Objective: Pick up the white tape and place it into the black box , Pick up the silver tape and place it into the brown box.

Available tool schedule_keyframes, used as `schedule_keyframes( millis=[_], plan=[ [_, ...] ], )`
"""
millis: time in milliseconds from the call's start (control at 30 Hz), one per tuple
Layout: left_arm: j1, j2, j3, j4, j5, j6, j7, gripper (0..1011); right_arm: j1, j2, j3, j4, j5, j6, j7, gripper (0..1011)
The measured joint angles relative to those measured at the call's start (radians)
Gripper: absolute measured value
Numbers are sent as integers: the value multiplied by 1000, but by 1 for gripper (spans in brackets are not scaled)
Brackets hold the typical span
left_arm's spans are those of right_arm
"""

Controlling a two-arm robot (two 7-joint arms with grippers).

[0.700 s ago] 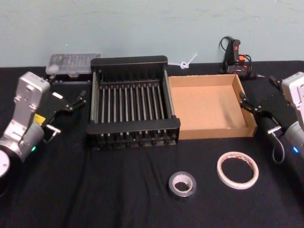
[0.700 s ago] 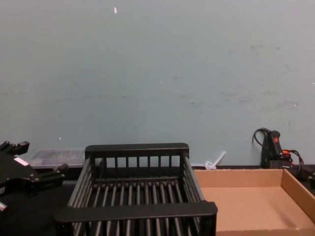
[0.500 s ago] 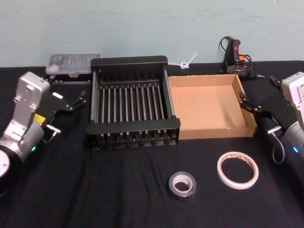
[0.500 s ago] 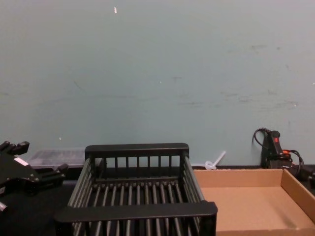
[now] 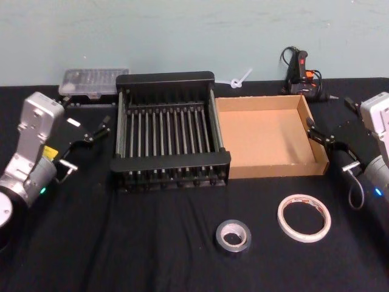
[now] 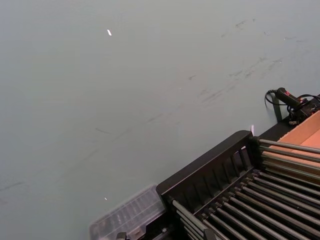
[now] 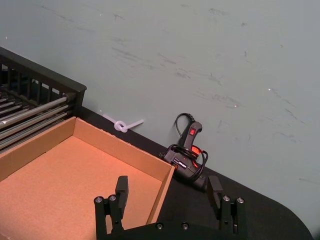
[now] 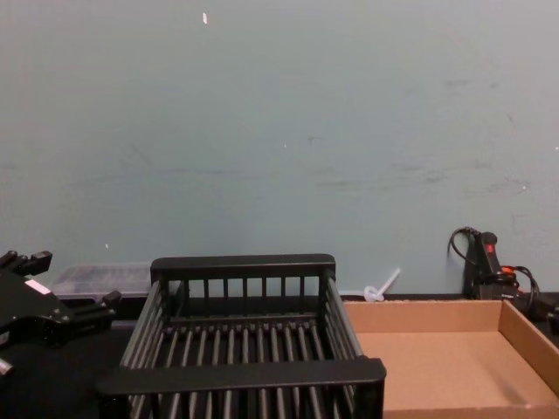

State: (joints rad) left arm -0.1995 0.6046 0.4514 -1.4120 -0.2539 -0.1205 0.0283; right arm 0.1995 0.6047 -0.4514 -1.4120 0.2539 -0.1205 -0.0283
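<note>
The white tape [image 5: 304,217] lies flat on the black cloth at the front right. The silver tape [image 5: 233,236] lies flat to its left, nearer the front edge. Behind them the black box [image 5: 165,78] stands with nothing in it, its slatted side [image 8: 243,265] facing the chest view. The brown box [image 5: 267,140] sits against its right side, with nothing inside [image 7: 60,185]. My left gripper [image 5: 88,115] hovers open left of the black box [image 6: 235,190], also seen as the left gripper [image 8: 65,279] in the chest view. My right gripper [image 5: 332,118] is open at the brown box's right wall, its fingers [image 7: 121,187] bare.
A clear plastic case [image 5: 94,79] sits at the back left by the wall. A black glue gun [image 5: 301,73] with its cord stands at the back right, and a white zip tie [image 5: 240,79] lies behind the boxes. Open cloth surrounds both tape rolls.
</note>
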Motion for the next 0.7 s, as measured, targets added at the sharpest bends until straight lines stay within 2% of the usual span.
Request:
schedule_keyframes(
  millis=[500, 600, 667, 700],
  plan=[
    [0, 0, 0, 0, 0, 0, 0, 1001, 2, -4, 7, 2, -1, 2, 12, 1003],
    [0, 0, 0, 0, 0, 0, 0, 1001, -4, -4, 22, -11, 9, 20, 28, 1003],
    [0, 0, 0, 0, 0, 0, 0, 1001, -20, 1, 42, -39, 41, 57, 48, 1003],
    [0, 0, 0, 0, 0, 0, 0, 1001, -20, 1, 42, -39, 41, 57, 48, 1003]
  ],
)
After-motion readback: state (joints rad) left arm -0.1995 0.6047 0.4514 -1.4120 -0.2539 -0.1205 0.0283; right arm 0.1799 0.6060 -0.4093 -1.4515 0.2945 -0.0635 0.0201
